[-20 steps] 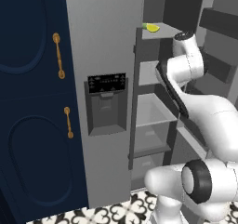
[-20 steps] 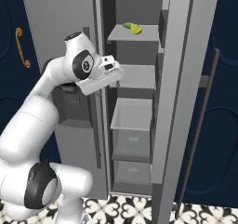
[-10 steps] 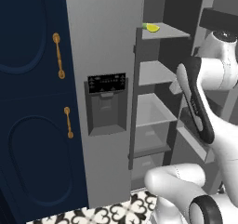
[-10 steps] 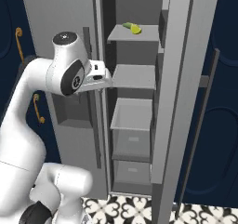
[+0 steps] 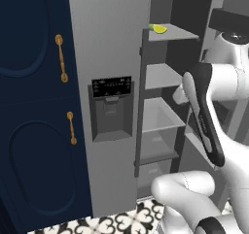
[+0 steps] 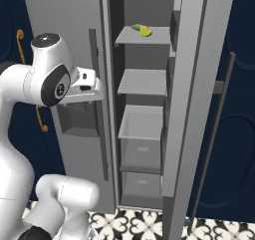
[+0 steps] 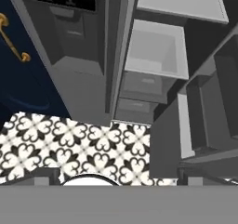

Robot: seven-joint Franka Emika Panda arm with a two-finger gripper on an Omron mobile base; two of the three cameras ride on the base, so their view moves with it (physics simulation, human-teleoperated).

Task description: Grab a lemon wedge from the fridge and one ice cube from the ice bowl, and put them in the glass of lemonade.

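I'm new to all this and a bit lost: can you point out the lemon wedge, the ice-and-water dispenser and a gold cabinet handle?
lemon wedge [image 6: 143, 31]: right base view, its yellow flesh.
dispenser [image 5: 113, 108]: left base view, its recess.
gold cabinet handle [image 5: 60, 58]: left base view, mid-bar.

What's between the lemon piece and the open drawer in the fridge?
In the right base view, one bare grey shelf sits between the small yellow-green lemon wedge and the grey drawer.
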